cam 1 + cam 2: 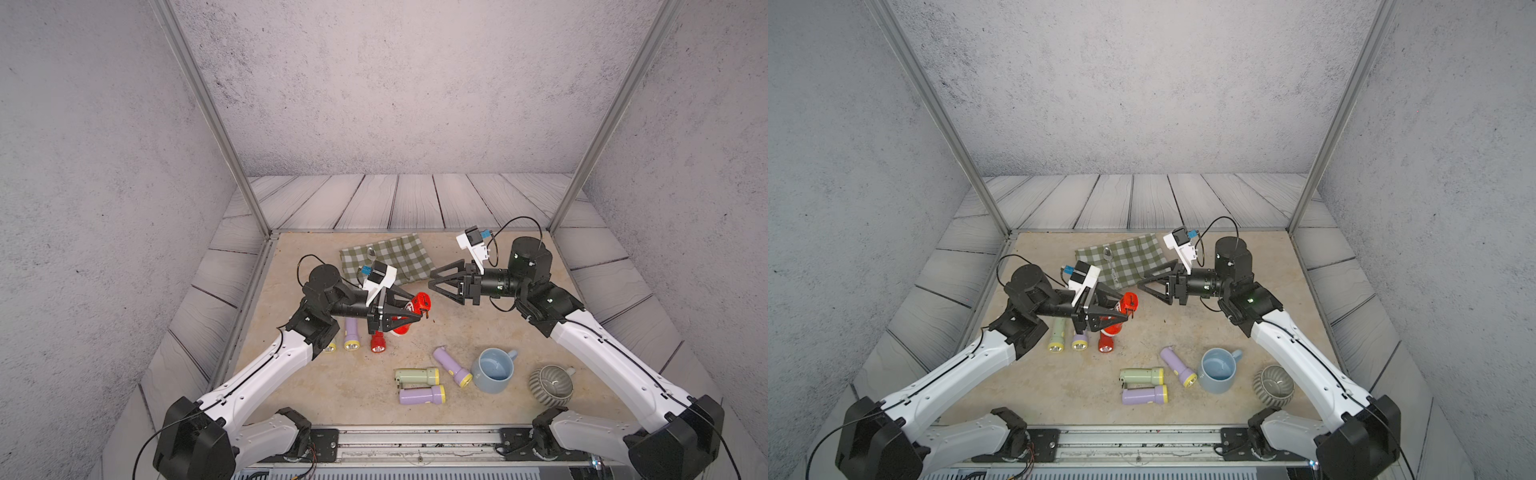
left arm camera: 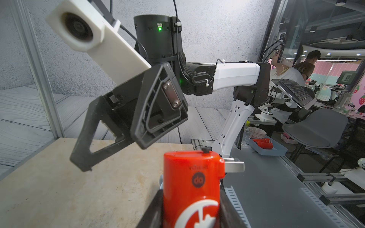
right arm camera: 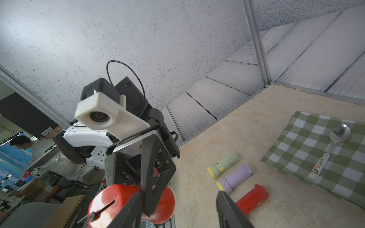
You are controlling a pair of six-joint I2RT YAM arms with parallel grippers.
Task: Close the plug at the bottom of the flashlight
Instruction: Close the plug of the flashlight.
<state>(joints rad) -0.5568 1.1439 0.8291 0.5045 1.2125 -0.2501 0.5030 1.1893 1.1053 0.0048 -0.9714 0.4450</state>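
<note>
Left gripper [image 1: 415, 308] is clamping the red flashlight [image 1: 420, 301] in the air above the table.
Nearest, a lilac flashlight [image 1: 422, 395] and a blue mug [image 1: 493, 370] are sitting on the table. Beyond them, the metal plug prongs [image 2: 235, 166] are sticking out at the held flashlight's tail end. Further back, the right gripper [image 1: 432, 279] is hovering apart from it, jaws parted and empty, in front of the checked cloth [image 1: 390, 253].

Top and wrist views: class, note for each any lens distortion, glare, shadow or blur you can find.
In both top views, wide-angle distortion splays the posts outward; light is soft, shadows faint. Right wrist view: white glare on the end of the held flashlight and on the spoon. Left wrist view: the logo on that flashlight is blurred but evenly lit.
</note>
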